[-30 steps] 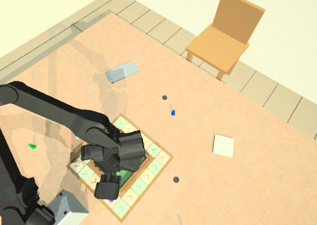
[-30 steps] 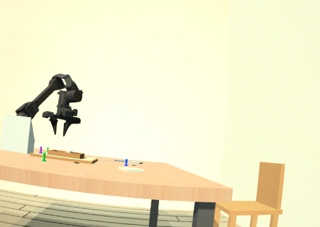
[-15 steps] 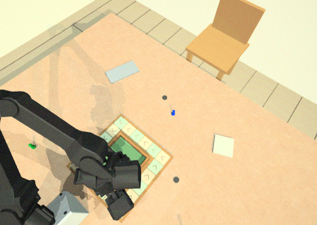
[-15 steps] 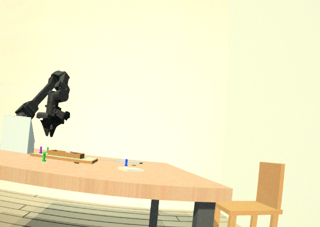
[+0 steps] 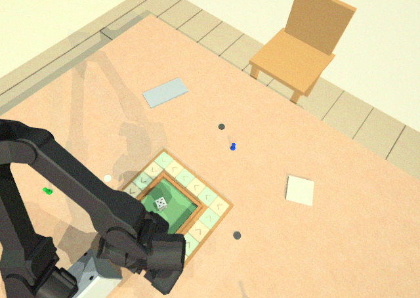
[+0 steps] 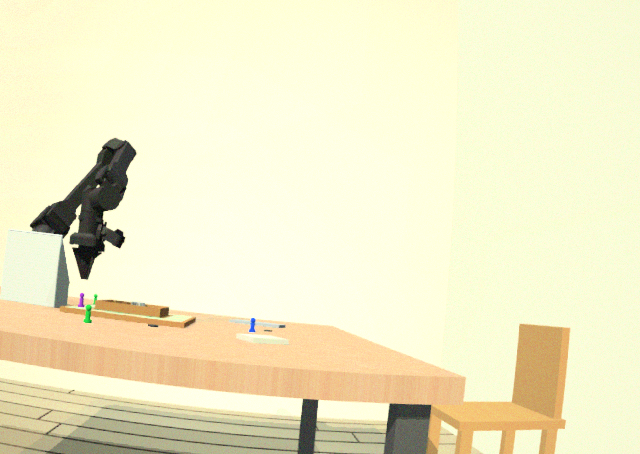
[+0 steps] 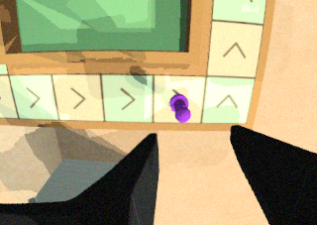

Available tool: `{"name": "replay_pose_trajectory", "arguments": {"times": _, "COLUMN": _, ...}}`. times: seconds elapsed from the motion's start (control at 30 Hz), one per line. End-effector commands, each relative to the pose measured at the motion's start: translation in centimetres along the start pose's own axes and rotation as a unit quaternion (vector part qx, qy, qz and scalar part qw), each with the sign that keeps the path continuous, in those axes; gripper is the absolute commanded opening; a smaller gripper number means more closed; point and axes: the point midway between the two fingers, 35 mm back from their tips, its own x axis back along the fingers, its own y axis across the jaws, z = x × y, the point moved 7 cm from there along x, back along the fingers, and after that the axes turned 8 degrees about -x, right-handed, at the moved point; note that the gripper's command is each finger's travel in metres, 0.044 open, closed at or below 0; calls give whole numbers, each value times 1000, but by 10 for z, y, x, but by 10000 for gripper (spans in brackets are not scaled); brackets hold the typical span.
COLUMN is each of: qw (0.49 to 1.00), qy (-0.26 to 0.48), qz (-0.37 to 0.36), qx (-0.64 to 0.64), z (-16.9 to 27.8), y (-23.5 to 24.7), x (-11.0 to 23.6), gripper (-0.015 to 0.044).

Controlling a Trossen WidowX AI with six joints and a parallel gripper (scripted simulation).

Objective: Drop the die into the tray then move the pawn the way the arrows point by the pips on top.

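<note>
The white die (image 5: 161,203) lies in the green dice tray (image 5: 178,211) (image 7: 99,7) in the middle of the board (image 5: 218,205) (image 7: 264,47). Its top pips are too small to count. The purple pawn (image 7: 180,108) (image 6: 81,300) stands on a cream square in the ring's near row, one square before the corner. My gripper (image 7: 193,137) (image 6: 84,273) hangs above the board's near edge, just short of the pawn. Its fingers stand apart with nothing between them. In the top view the arm (image 5: 102,203) hides the pawn.
A green pawn (image 5: 47,190) and a blue pawn (image 5: 232,146) (image 6: 252,324) stand off the board. A grey plate (image 5: 165,92), a white card (image 5: 299,190) (image 6: 262,338), two dark discs (image 5: 221,127) (image 5: 236,235) and a white disc (image 5: 107,178) lie around. A chair (image 5: 298,50) stands beyond the table.
</note>
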Motion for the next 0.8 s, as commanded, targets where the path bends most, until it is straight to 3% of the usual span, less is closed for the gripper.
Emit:
{"name": "replay_pose_trajectory", "arguments": {"times": 0.0, "qw": 1000, "qy": 5, "qz": -6, "qx": 0, "z": 2, "y": 1, "x": -15, "gripper": 200}}
{"name": "replay_pose_trajectory", "arguments": {"times": 0.77, "qw": 1000, "qy": 4, "qz": -6, "qx": 0, "z": 1, "y": 1, "x": -46, "gripper": 200}}
